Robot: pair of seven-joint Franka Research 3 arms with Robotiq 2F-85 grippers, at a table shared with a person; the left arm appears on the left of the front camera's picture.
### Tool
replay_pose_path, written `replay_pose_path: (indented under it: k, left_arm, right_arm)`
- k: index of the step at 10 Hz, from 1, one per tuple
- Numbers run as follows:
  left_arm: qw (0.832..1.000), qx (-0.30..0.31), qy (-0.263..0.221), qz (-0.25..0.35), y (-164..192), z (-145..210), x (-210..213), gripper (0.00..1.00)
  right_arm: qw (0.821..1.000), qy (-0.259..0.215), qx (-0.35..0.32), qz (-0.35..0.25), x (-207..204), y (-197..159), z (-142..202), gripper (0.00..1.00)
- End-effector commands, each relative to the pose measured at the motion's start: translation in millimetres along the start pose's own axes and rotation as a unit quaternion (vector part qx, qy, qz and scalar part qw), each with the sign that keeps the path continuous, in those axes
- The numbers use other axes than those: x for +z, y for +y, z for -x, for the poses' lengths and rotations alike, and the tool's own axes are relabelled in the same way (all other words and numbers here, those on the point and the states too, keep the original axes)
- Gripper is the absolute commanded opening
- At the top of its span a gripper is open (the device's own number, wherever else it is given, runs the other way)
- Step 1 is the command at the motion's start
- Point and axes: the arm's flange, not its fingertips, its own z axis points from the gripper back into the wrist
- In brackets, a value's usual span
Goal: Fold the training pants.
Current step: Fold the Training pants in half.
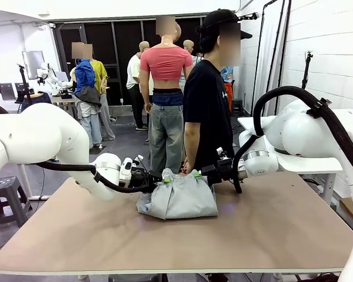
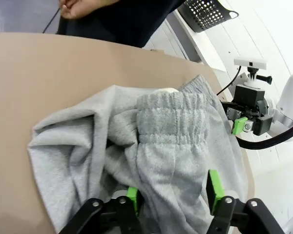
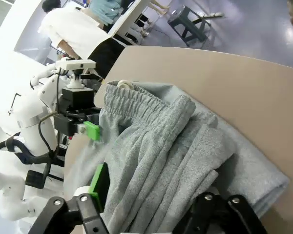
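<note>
The light grey training pants lie in a folded heap near the far middle of the table, with the gathered waistband on top. My left gripper sits at the heap's far left corner. Its green pads stand wide apart, open, and loose cloth lies between them. My right gripper is at the far right corner, also open. One of its green pads shows beside the fabric, and the cloth hides the other finger.
A person in a black shirt stands at the table's far edge, just behind the pants, with a hand near that edge. The brown tabletop is bare in front and to both sides. A white table stands at the right.
</note>
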Motion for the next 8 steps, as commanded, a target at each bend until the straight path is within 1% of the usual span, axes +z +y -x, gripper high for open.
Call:
replay_pose_path:
  k: [1,2,4,6,8]
  left_arm:
    - [1.0,0.01,0.001,-0.013,-13,-3,29,1.0]
    - [1.0,0.006,-0.008,-0.028,-19,-5,53,1.0]
    - [0.998,-0.007,-0.026,-0.054,-33,-8,91,1.0]
    - [0.996,-0.031,-0.056,-0.067,-55,-9,120,1.0]
    - [0.993,-0.049,-0.076,-0.075,-72,-5,139,1.0]
  right_arm:
    - [0.999,0.02,-0.007,0.041,14,11,-4,1.0]
    - [0.998,0.026,-0.005,0.057,23,15,-4,1.0]
    - [0.993,0.044,0.005,0.11,52,27,-7,1.0]
    - [0.989,0.03,0.031,0.144,90,53,-12,1.0]
    - [0.985,0.024,0.049,0.164,109,68,-11,1.0]
